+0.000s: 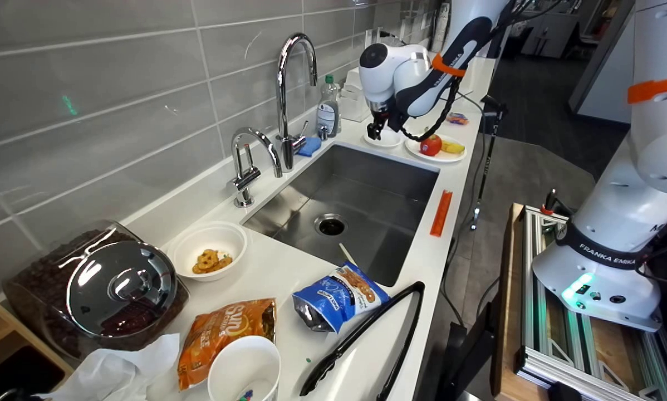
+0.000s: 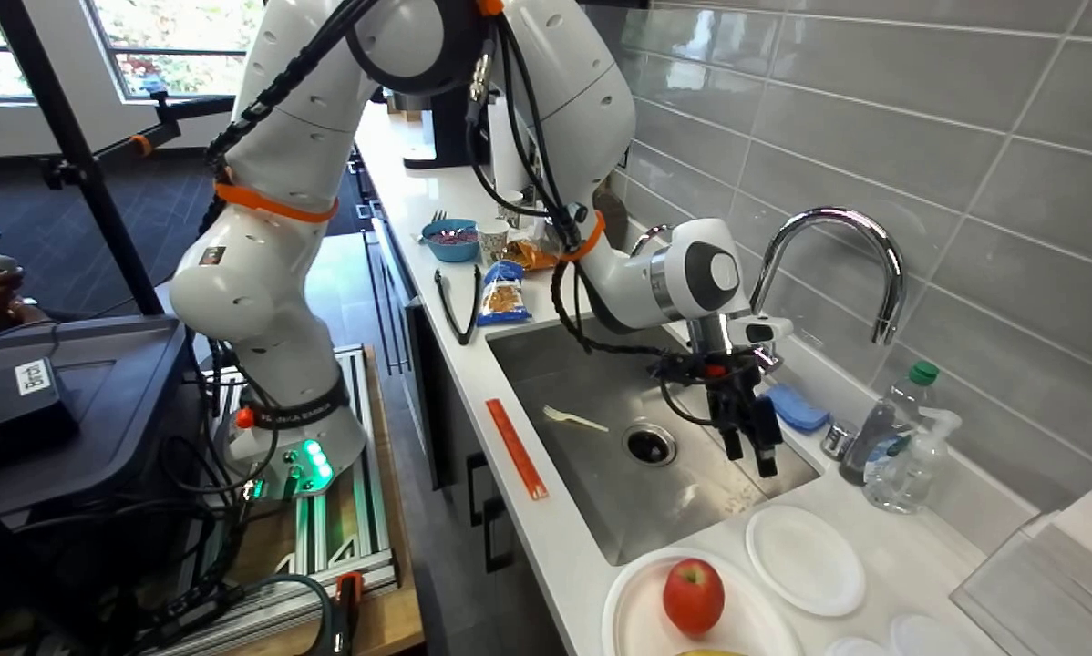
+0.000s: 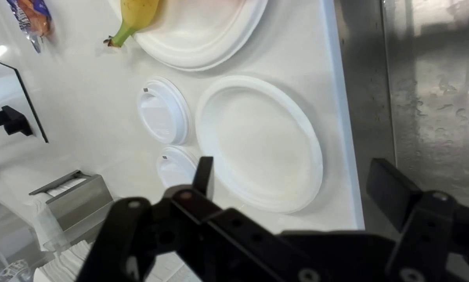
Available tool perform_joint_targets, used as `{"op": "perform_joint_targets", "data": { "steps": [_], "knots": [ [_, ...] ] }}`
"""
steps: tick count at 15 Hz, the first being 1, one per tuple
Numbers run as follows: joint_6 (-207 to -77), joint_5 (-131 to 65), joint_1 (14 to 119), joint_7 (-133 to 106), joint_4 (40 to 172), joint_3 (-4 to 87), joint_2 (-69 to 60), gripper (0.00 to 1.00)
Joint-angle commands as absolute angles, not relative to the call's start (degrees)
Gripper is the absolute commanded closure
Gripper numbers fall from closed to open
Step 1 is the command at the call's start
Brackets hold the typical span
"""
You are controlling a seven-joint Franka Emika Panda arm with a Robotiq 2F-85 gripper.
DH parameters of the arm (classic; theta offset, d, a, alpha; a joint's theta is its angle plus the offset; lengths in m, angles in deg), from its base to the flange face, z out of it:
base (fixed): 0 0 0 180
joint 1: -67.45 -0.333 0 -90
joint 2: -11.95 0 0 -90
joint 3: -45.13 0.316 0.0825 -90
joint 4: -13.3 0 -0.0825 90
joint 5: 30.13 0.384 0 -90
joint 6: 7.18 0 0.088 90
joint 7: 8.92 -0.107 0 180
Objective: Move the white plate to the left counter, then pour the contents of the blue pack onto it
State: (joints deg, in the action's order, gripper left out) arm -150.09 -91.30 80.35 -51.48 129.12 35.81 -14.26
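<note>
In an exterior view, your claw hung near the small white plate beside the sink. In the wrist view, its fingers stood wide and empty; pinching the plate's sink-side rim gently looked soundest.

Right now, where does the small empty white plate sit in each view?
In an exterior view: the white plate, upper half, right of centre.
In an exterior view: the white plate, lower right.
In the wrist view: the white plate, near the middle.
Shared landmark: the steel sink, beside the white plate in all three.
</note>
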Motion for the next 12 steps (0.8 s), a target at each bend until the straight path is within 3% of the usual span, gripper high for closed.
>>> {"op": "perform_joint_targets", "data": {
  "steps": [1,12],
  "knots": [
    [-152.3,-90.8,79.4,-51.0,126.1,33.7,-18.5,0.00],
    [-158.2,-92.2,77.6,-53.2,120.2,29.7,-26.4,0.00]
  ]
}}
